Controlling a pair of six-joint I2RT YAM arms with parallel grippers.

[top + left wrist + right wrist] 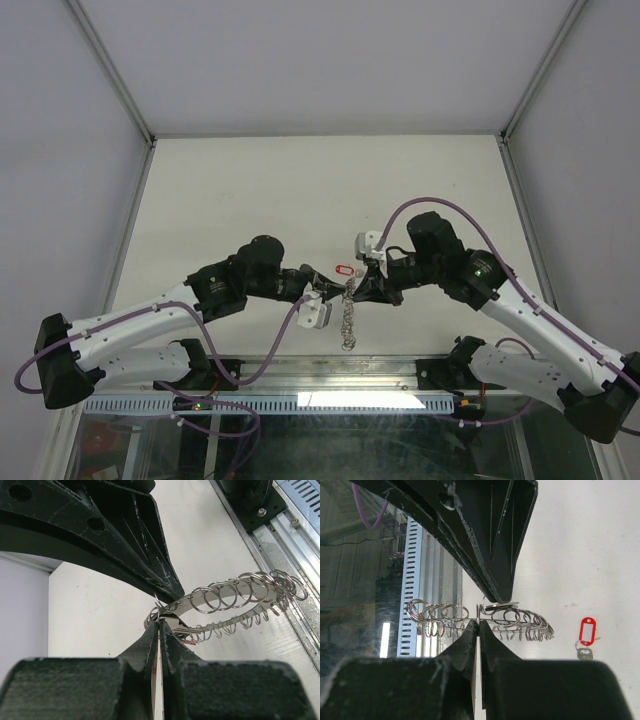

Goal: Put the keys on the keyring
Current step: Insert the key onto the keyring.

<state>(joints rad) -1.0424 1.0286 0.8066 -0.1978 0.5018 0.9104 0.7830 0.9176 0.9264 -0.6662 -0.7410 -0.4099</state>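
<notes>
Left gripper (pixel 159 625): clenched. It seems to pinch a small silver key (pixel 184 629), with a pale, red-smeared sliver in the slit between its fingers that may be the tag. I cannot be sure.
Right gripper (pixel 479 625): clenched on one upright wire loop at the rim of the keyring (pixel 485 620).
Where the keyring is: held up off the surface (pixel 300 190) where the two gripper tips meet. In the top view it is seen edge-on and trails toward the arm bases.
Keyring long axis: it runs away from both grippers, so the pinched loop sits at the near end of the band.
Key against loop: the blade pokes out of the left gripper just beside the pinched loop and lies roughly along the band, not across the loop's wire. Whether it has entered the loop cannot be told.
What the move turns on: likely getting the key's hole onto that one loop while the right gripper steadies it.
Spare key: a red-tagged key (pixel 587 631) lies flat on the surface, just beyond the meeting tips and apart from the keyring.
Nearer arm to the spare: about even, and both are occupied.
</notes>
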